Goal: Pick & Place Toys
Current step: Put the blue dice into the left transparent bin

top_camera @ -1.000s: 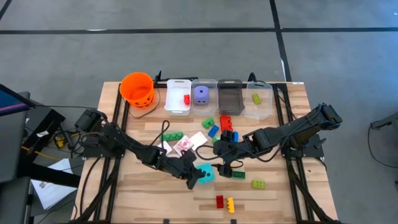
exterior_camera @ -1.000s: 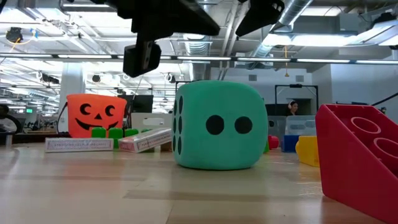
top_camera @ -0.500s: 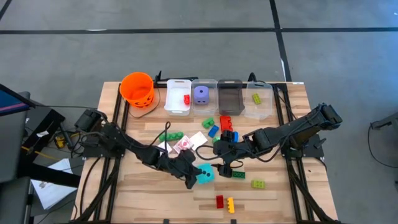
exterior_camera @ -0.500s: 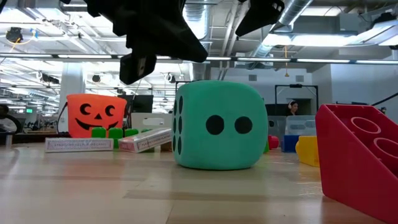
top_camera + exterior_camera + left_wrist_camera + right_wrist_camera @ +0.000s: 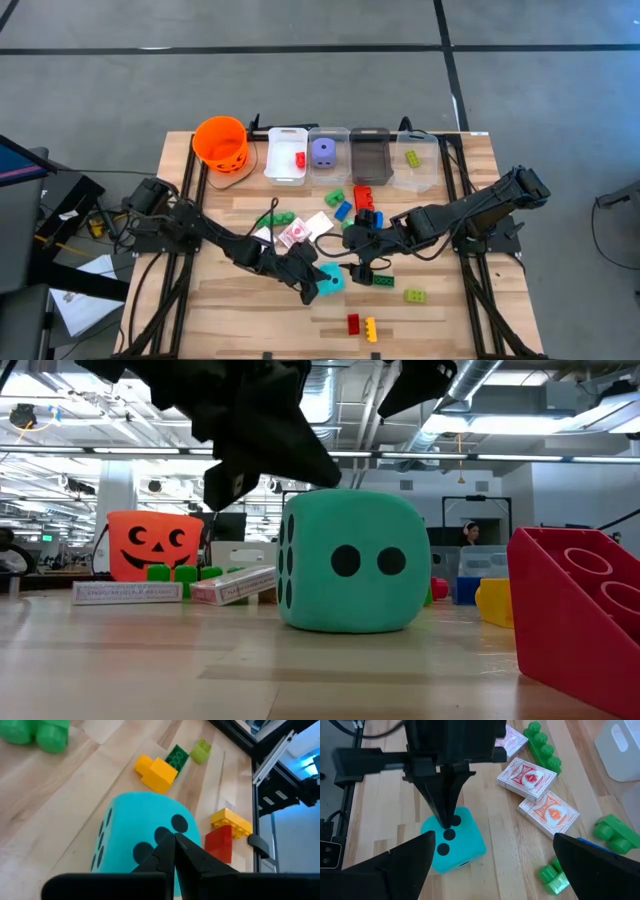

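Left gripper (image 5: pixel 446 815): clenched, empty, over teal die (image 5: pixel 329 283); must spread before straddling | Right gripper (image 5: pixel 352 265): released, beside it

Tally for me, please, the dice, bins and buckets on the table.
Dice: 2
Bins: 4
Bucket: 1
Total: 7

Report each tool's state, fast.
Left tool: closed, empty, tips over the teal die.
Right tool: open, holding nothing, near the die.
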